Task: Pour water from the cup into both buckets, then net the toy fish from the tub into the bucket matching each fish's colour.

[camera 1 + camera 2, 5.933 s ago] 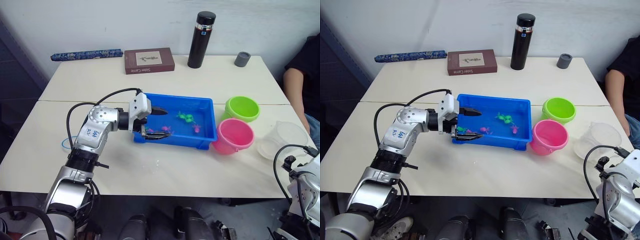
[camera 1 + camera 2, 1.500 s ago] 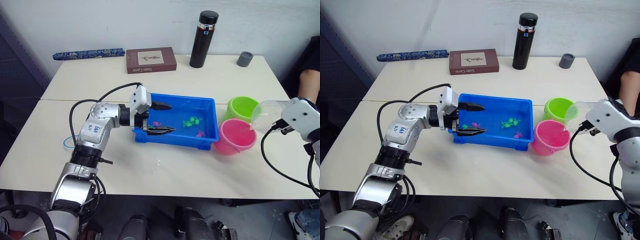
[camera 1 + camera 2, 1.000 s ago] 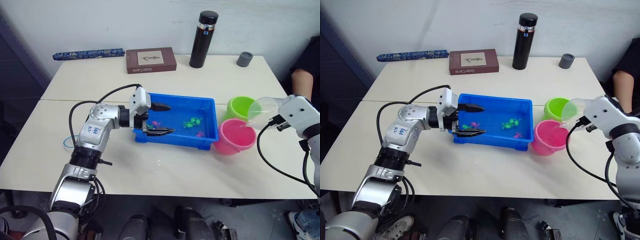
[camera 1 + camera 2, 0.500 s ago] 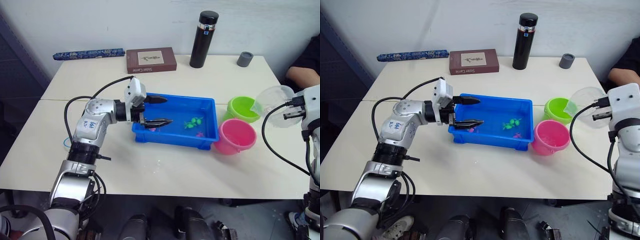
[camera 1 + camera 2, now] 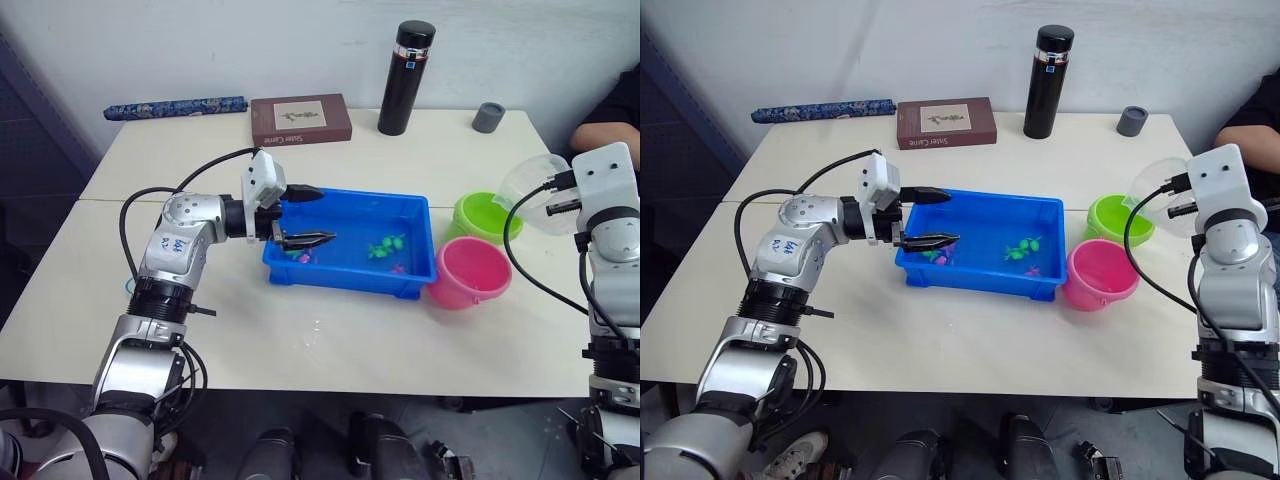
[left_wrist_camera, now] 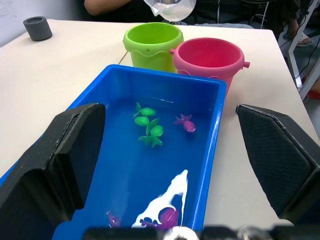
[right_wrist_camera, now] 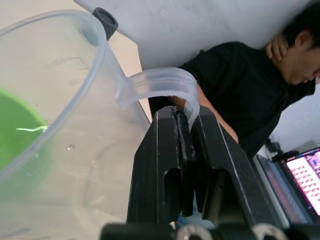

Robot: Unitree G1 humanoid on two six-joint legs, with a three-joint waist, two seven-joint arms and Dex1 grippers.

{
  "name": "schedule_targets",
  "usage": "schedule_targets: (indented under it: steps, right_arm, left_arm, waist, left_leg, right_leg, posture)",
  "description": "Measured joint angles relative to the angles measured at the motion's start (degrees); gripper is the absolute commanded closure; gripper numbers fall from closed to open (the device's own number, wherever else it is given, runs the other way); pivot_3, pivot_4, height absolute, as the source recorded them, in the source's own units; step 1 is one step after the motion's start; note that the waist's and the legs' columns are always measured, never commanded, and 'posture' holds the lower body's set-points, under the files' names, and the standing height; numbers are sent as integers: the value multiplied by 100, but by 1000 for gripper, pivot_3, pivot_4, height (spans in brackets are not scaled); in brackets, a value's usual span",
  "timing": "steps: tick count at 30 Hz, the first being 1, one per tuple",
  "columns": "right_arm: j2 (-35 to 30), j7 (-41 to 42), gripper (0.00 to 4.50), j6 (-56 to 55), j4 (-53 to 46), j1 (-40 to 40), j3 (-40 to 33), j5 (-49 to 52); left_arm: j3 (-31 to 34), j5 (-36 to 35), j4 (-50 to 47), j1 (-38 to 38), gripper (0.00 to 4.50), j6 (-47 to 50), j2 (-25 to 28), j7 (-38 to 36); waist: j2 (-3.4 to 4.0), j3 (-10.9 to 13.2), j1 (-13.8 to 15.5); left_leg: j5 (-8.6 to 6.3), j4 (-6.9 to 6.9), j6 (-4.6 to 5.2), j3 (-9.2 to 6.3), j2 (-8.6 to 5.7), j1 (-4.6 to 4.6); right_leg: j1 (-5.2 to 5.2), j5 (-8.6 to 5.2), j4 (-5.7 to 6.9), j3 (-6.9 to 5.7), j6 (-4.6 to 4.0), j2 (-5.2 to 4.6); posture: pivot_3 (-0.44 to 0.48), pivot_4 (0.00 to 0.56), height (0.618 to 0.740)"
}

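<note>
My right gripper (image 7: 186, 116) is shut on the handle of the clear cup (image 5: 530, 188). It holds the cup tilted in the air above the far right side of the lime green bucket (image 5: 481, 216). The pink bucket (image 5: 470, 272) stands just in front, touching the blue tub (image 5: 350, 283). In the tub's shallow water lie green fish (image 6: 148, 126) and pink fish (image 6: 185, 121). My left gripper (image 5: 322, 215) hangs open over the tub's left end, holding nothing. A sliver of the net's light blue hoop (image 5: 127, 285) peeks out beside my left forearm.
A black flask (image 5: 405, 78), a grey cap (image 5: 487, 117), a brown book (image 5: 300, 120) and a blue patterned roll (image 5: 175, 107) line the table's far side. A person in black (image 5: 612, 112) sits at the right edge. A seam runs between the two tabletops.
The right gripper lifted the cup away from the pink bucket and carried it back and up, above the green bucket. The left gripper drew slightly left and higher, still open.
</note>
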Motion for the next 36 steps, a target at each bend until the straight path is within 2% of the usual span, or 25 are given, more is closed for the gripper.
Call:
schedule_targets:
  steps: [8, 23, 36]
  right_arm:
    - [-255, -197, 4466, -390, 420, -81, 640, -608]
    - [-579, -248, 4466, -851, 711, -258, 1329, -1526]
    - [-798, -252, 4466, -1315, 710, -257, 1568, -2252]
  left_arm:
    - [1, -2, -333, 170, 0, 117, 46, 119]
    - [8, -39, -695, 357, 0, 249, 79, 205]
    - [10, -48, -730, 464, 0, 278, 95, 249]
  waist:
    - [0, 0, -18]
    - [0, 0, -107]
    - [0, 0, -109]
  left_leg:
    - [0, 0, 0, 0, 0, 0]
    - [1, -1, -3, -2, 1, 0]
    - [2, -1, -6, -1, 1, 0]
  right_leg:
    - [0, 0, 0, 0, 0, 0]
    - [0, 0, -1, -2, 0, 0]
    - [-1, 0, -2, -3, 0, 0]
  posture:
    - [0, 150, 740]
    - [0, 150, 740]
    - [0, 150, 740]
